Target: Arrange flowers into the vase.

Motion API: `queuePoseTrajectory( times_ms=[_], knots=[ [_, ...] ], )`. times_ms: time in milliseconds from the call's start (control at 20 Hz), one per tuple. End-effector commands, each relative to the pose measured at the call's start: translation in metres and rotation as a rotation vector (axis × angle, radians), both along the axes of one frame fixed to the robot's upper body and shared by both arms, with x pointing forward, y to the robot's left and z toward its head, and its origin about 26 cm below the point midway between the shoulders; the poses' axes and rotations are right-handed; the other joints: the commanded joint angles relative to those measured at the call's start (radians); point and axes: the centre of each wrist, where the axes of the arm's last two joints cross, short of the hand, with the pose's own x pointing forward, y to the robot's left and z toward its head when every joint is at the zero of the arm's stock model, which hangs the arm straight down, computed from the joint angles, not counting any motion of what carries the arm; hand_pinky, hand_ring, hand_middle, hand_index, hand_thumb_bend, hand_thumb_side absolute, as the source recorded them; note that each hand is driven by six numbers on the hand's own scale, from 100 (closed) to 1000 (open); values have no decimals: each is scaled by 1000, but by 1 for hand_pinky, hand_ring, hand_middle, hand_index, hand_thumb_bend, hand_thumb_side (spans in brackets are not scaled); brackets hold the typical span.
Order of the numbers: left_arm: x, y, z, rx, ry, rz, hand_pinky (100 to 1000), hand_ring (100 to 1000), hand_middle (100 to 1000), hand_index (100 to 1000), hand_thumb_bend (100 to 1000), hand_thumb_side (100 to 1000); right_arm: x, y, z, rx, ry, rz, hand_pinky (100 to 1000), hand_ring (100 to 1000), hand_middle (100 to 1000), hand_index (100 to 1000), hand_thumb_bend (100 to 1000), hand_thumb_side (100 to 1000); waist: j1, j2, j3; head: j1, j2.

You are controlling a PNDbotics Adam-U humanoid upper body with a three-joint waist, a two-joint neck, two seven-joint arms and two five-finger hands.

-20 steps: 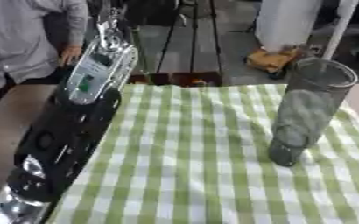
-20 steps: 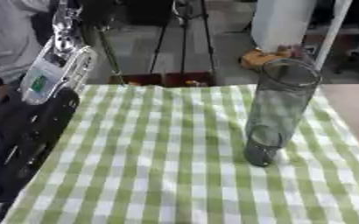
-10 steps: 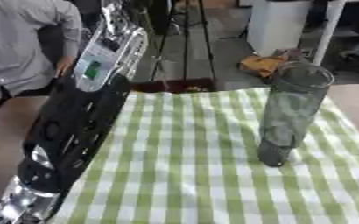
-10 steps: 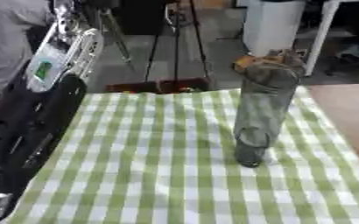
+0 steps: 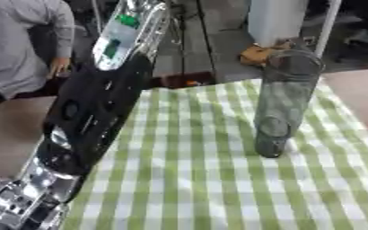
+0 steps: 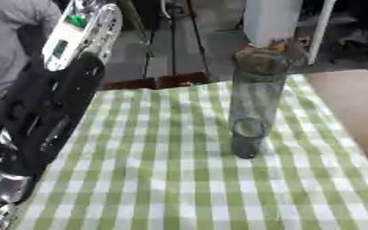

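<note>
Fingers cannot be made out: the left arm (image 5: 93, 112) stretches up past the frame's top, its hand hidden, and a flower's green stem shows. Since a second ago the view has tilted and the left arm has moved up and sideways. The vase (image 5: 283, 103) stands empty, upright on the checked cloth (image 5: 203, 179) of the counter, mouth upward.

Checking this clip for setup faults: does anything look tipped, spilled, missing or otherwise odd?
The tall clear glass vase stands upright on the green-and-white checked tablecloth, nothing spilled. A flower's green stem shows by the left arm. The robot's left arm reaches past the table's far edge; neither hand is visible.
</note>
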Motion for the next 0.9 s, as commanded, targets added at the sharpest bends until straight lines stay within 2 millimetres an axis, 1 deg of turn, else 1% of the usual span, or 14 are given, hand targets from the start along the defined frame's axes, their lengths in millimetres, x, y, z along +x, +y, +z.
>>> queuePoseTrajectory(
  times_ms=[50, 200, 400, 700, 900],
  knots=[
    [-8, -7, 18, -15, -39, -19, 100, 100, 100, 100, 398, 100, -5, 3, 13, -23, -41, 23, 712, 797, 834, 886, 100, 1000, -1, -21, -8, 15, 4],
    [-10, -11, 23, -19, -42, -25, 100, 100, 100, 100, 400, 100, -5, 3, 14, -24, -37, 29, 711, 797, 834, 886, 100, 1000, 6, -25, -16, 25, 9],
    [-13, -14, 33, -63, -43, -47, 100, 100, 100, 100, 394, 100, -5, 3, 14, -18, -32, 32, 711, 797, 834, 886, 100, 1000, 9, -32, -20, 32, 16],
    [-17, -15, 39, -156, -18, -70, 100, 100, 100, 100, 388, 100, -5, 4, 13, -13, -25, 41, 712, 797, 834, 887, 100, 1000, 10, -38, -24, 29, 32],
    [-22, -16, 47, -197, -40, -90, 100, 100, 100, 100, 377, 100, -5, 3, 13, -12, -19, 38, 711, 797, 834, 887, 100, 1000, 12, -39, -25, 25, 40]
  ],
)
